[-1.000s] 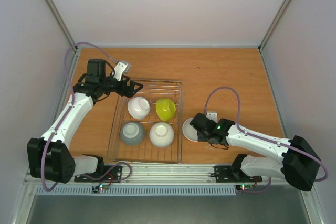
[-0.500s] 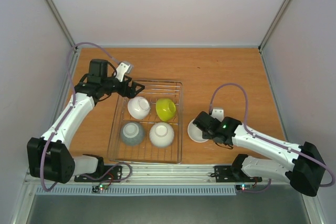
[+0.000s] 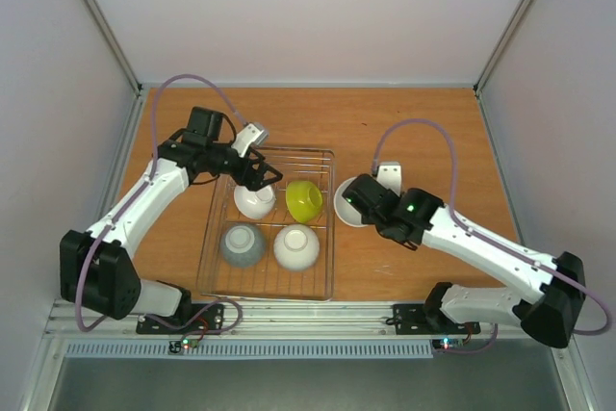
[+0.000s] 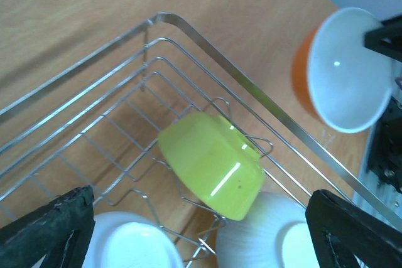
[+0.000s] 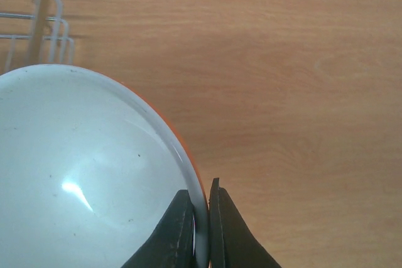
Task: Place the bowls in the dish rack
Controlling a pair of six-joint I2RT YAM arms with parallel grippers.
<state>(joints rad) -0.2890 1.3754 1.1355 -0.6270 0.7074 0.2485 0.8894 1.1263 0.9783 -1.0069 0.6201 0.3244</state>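
Because the right gripper (image 5: 200, 198) clamps only the rim of the glossy orange, white-lined bowl (image 5: 94, 174) beside the silver wire dish rack (image 4: 251, 95), near the middle of the desk (image 3: 423, 132), the bowl could slip; the spread-jawed left gripper (image 3: 261, 173) over the rack could collide.

Reaches forward on the left from the near base, elbow bent and wrist turned inward, with the left gripper (image 3: 262, 173) spread wide, its fingers (image 4: 47, 230) far apart. Stretches forward and inward on the right, forearm long and low, with the right gripper (image 5: 200, 205) pinched on the rim of the orange bowl (image 5: 94, 174).
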